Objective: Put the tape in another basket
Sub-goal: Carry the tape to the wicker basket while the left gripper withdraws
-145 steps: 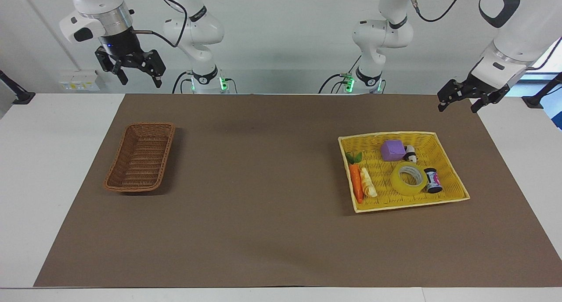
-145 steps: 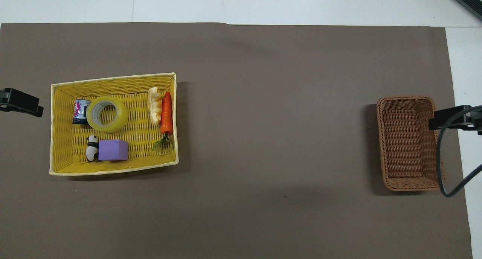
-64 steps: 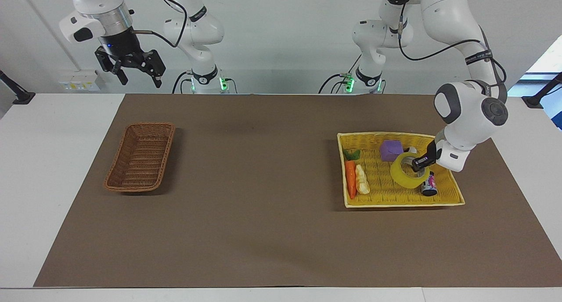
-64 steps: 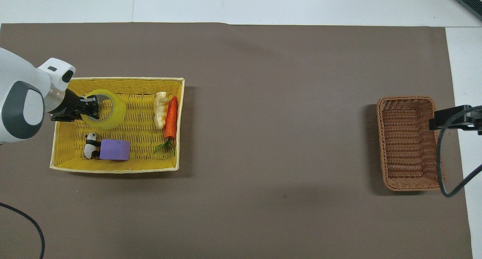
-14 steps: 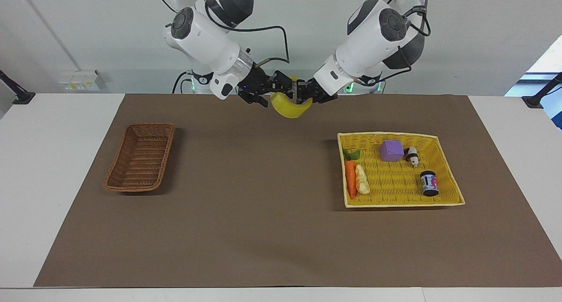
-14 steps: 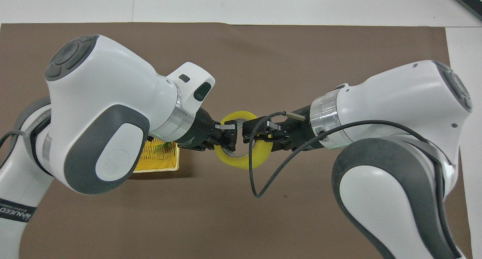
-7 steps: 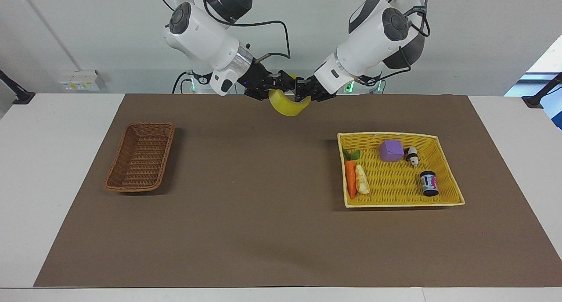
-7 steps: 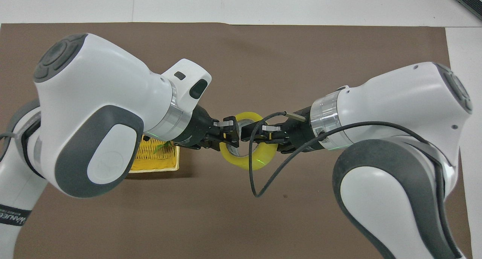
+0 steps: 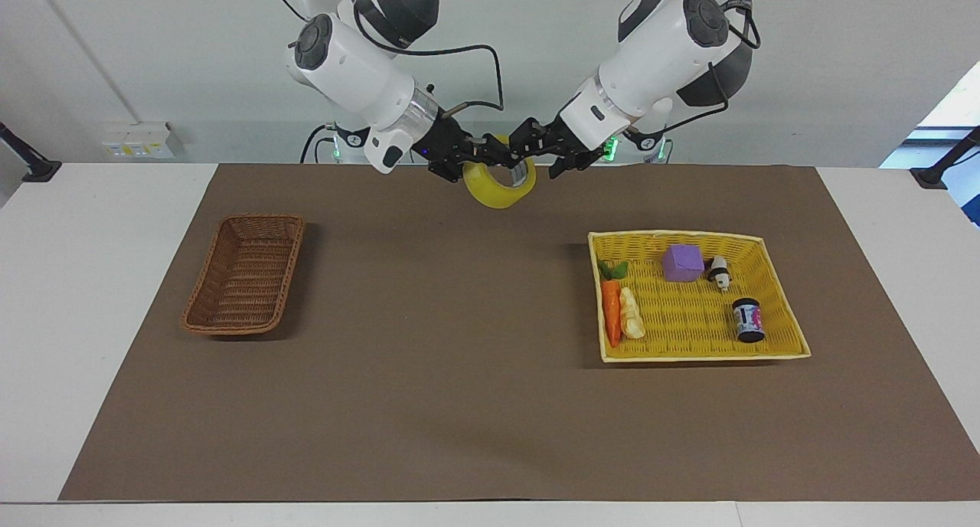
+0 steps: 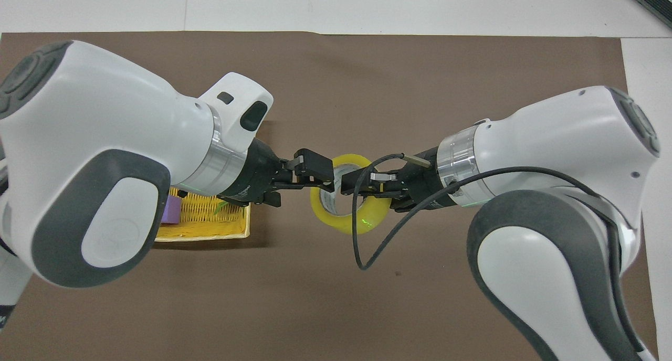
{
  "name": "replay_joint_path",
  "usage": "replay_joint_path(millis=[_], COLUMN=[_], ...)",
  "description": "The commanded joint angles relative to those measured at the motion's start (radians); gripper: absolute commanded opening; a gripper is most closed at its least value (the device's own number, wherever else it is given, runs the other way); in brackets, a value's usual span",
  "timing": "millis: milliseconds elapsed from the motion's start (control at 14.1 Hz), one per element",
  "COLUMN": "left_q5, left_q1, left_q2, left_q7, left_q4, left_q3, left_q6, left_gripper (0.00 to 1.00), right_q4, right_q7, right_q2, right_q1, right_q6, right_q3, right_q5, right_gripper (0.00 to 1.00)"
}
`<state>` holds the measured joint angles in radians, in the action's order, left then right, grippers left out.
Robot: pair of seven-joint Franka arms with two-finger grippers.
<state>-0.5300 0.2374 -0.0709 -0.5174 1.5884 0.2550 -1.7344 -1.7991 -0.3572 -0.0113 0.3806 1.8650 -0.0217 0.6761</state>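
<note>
The tape [image 9: 498,183] hangs in the air above the middle of the brown mat [image 9: 459,404], midway from front to back, at about 12 o'clock in the facing view and close to the centre of the overhead view. The right tool [image 9: 476,157] has its fingers closed on the roll's rim, holding it with the open core [image 10: 338,195] showing from above. The left tool [image 9: 541,152] sits just beside the roll at its 3 o'clock in the facing view, its fingers spread wide and apart from the tape. The basket [image 9: 245,274] stands on the bench at 9 o'clock in the facing view, toward the right arm's end, with nothing in it. Toward the left arm's end, at about 4 o'clock, lies the yellow tray [image 9: 781,312], which carries a purple cube [image 9: 683,263], a panda figure [image 9: 718,271], a small can [image 9: 749,319], a carrot [image 9: 611,312] and a pale corn piece [image 9: 632,315] touching the carrot's side. In the overhead view the arms cover most of the tray.
</note>
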Motion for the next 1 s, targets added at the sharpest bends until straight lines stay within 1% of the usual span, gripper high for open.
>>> replay_joint_path(millis=[0, 142, 356, 498, 569, 640, 783, 925], left_q5=[0.011, 0.077, 0.192, 0.2, 0.215, 0.257, 0.324, 0.343], left_q1=[-0.05, -0.093, -0.115, -0.147, -0.168, -0.181, -0.193, -0.237], left_q2=[0.043, 0.043, 0.043, 0.043, 0.042, 0.043, 0.043, 0.043], left_q7=[0.0, 0.005, 0.023, 0.078, 0.107, 0.132, 0.186, 0.27], left_q4=[0.01, 0.008, 0.002, 0.005, 0.004, 0.004, 0.005, 0.005], left_q3=[-0.014, -0.016, -0.025, -0.033, -0.033, -0.033, -0.046, -0.065], left_q6=[0.009, 0.015, 0.019, 0.03, 0.039, 0.041, 0.058, 0.084], left_gripper=[1.0, 1.0, 1.0, 1.0, 1.0, 1.0, 1.0, 1.0], right_q4=[-0.005, -0.005, -0.005, -0.006, -0.008, -0.008, -0.008, -0.014], right_q7=[0.061, 0.121, 0.233, 0.346, 0.427, 0.492, 0.588, 0.667], right_q2=[0.001, -0.009, -0.022, -0.051, -0.071, -0.088, -0.114, -0.13], right_q1=[-0.069, -0.145, -0.276, -0.36, -0.408, -0.452, -0.526, -0.581], right_q6=[0.009, 0.011, 0.011, 0.011, 0.011, 0.011, 0.013, 0.026], right_q3=[0.003, 0.003, 0.003, 0.003, 0.003, 0.003, 0.003, 0.003], right_q5=[-0.032, -0.085, -0.188, -0.28, -0.3, -0.309, -0.332, -0.362], right_gripper=[0.0, 0.0, 0.0, 0.0, 0.0, 0.0, 0.0, 0.0])
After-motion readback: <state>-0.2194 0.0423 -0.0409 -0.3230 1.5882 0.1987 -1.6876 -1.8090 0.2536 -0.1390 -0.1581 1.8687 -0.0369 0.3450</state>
